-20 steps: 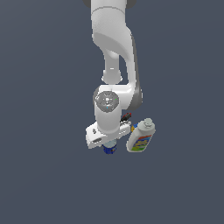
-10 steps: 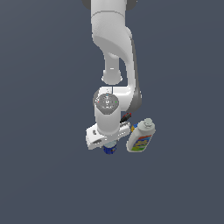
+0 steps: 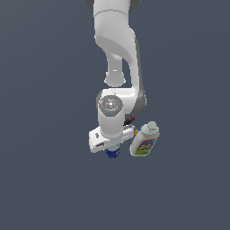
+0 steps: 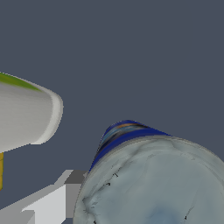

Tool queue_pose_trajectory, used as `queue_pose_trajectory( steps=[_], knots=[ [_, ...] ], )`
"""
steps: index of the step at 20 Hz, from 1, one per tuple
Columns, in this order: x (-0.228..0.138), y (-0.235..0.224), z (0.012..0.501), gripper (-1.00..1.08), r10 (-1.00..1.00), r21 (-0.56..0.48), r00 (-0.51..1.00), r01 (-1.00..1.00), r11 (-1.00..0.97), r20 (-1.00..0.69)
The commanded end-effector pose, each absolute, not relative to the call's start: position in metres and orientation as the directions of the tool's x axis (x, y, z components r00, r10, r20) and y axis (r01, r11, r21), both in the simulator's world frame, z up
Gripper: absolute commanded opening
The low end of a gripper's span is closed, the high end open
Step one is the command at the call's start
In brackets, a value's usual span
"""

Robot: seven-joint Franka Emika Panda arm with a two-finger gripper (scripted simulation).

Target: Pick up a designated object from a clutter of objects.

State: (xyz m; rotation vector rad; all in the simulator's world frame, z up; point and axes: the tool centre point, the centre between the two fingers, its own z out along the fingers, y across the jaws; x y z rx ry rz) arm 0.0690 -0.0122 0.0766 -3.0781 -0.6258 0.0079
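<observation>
I had gripper point(image 3: 112, 150) right over can point(image 4: 153, 183), axis upright; couldn't tell if jaws closed.

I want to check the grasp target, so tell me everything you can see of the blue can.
The blue can is a short cylinder with a dark blue wall and a dull silvery-grey round top, metal by its look. In the wrist view the top fills the near frame. In the exterior view only a blue sliver shows beneath the gripper, beside the white bottle. Whether the fingers touch it cannot be told.
</observation>
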Motion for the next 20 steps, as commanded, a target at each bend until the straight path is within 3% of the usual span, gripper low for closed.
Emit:
queue_pose_trajectory(
  steps=[1, 10, 20],
  knots=[
    [0.069, -0.009, 0.084, -1.0, 0.391, 0.0, 0.92, 0.391, -0.92, -0.001],
    [0.058, 0.015, 0.135, -1.0, 0.391, 0.001, 0.92, 0.391, -0.92, -0.001],
    [0.035, 0.066, 0.239, -1.0, 0.392, 0.002, 0.92, 0.392, -0.92, -0.001]
  ],
)
